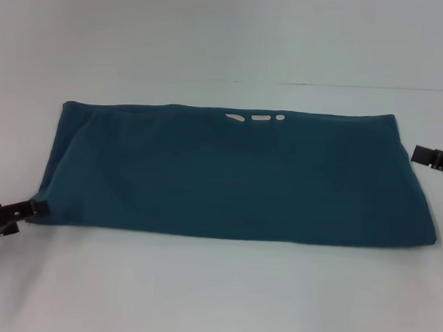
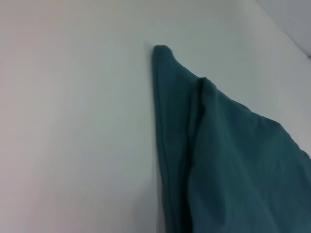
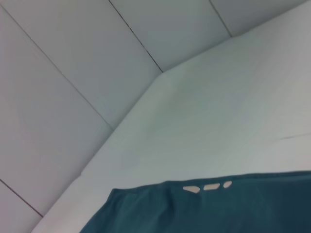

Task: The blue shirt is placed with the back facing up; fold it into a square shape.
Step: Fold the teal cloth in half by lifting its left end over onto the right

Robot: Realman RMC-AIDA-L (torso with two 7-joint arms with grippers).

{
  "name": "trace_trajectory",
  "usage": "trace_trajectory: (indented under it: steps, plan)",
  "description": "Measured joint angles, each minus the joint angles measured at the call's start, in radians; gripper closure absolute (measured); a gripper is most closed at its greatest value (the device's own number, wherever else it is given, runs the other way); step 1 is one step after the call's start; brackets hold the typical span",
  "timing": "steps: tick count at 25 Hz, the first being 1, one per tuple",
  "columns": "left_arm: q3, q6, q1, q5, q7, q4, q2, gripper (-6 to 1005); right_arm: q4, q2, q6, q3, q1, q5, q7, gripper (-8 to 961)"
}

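Shirt: one blue shirt (image 1: 243, 175) lay on the white table (image 1: 214, 293), already folded into a wide band, probably awaiting a sideways fold into a square.
Left claw: the left claw (image 1: 8, 217) touched the shirt's near left corner; whether it gripped the cloth, I cannot tell.
Right claw: the right claw (image 1: 436, 159) sat just beside the shirt's right edge; its opening couldn't be judged.
Count: one shirt, two claws.

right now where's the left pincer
In the head view the left pincer is low on the robot's left, at the near left corner of the blue shirt on the table.
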Motion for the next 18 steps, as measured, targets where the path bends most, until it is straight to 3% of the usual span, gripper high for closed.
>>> trace_trajectory:
  steps: [18]
  plan:
    - [0.041, -0.086, -0.032, 0.003, -0.069, -0.044, 0.001, 102, -0.002, -0.019, -0.002, 0.005, -0.002, 0.025, 0.000, 37]
